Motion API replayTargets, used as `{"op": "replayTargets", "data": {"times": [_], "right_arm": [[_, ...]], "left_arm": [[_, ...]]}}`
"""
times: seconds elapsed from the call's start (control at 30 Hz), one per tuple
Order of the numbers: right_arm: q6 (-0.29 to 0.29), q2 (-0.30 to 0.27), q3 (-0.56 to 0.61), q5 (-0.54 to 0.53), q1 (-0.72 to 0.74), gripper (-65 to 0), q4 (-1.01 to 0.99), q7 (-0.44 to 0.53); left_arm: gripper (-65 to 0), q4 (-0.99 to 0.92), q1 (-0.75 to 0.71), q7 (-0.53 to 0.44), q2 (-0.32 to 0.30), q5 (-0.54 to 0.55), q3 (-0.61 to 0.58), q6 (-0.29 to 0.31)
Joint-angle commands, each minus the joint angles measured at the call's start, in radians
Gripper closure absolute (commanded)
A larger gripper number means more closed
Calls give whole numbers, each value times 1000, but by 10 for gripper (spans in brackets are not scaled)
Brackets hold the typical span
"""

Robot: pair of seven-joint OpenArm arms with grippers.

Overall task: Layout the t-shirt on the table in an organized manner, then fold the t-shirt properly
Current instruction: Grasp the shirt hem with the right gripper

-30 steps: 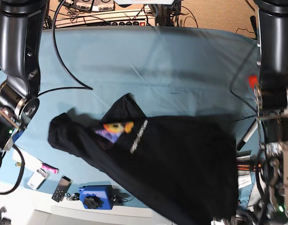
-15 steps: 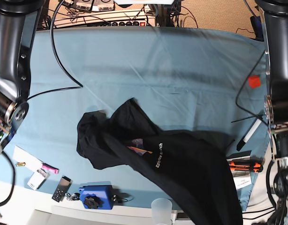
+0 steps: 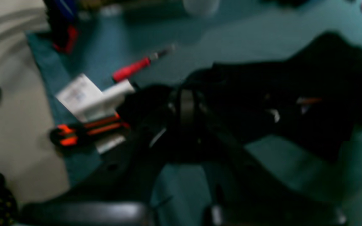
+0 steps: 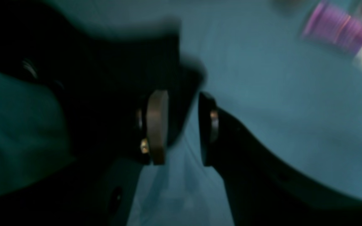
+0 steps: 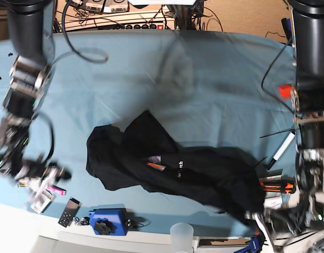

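Note:
The black t-shirt lies crumpled on the teal table, front of centre, with a sliver of its orange print showing. My left gripper is at the shirt's front right end. In the blurred left wrist view it looks shut on the black fabric, which trails away from it. My right gripper is near the table's front left edge, apart from the shirt. In the right wrist view it is open with bare teal cloth between the fingers.
A blue device, a black remote and a cup sit along the front edge. An orange-and-black tool, a marker and a red cube lie at the right. A red screwdriver lies near the left gripper.
The shirt bunched up and slid right; its front right end rose from the bottom edge onto the table. The right arm swung down to the front left edge.

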State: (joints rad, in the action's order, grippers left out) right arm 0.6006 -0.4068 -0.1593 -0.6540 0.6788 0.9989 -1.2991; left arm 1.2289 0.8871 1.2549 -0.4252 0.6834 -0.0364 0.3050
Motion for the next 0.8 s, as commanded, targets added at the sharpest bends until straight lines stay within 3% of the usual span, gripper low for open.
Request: {"op": "replayTargets", "data": {"times": [0.0,0.07,0.17,0.33,0.4,0.63,0.7,0.77], "right_arm": [[4,-2,-3,3,18,-173,20,82],[3,26,-3,70,-34,-173,20,184],[-12,87,-4,166,-68,-173,20,238],[-146,181,-4,341,-75,-173,20,285],[-179,201,-4,379,-79,-173,20,293],[-179,222,-3,396,-119,-172,20,338],[-179,228,-3,397,-122,-126,20,323],[-179,233,-3,397,-122,-25,20,293]], "left_arm": [[0,29,27,-10,-22,20,6,10],[0,50,-2,-2,-48,36,6,20],[0,55,-21,3,-108,68,6,37],[0,55,-26,2,-208,81,6,38],[0,55,-26,1,-234,82,6,38],[0,55,-26,2,-254,107,6,60],[0,55,-26,1,-251,107,6,60],[0,55,-26,1,-251,110,6,60]]}}
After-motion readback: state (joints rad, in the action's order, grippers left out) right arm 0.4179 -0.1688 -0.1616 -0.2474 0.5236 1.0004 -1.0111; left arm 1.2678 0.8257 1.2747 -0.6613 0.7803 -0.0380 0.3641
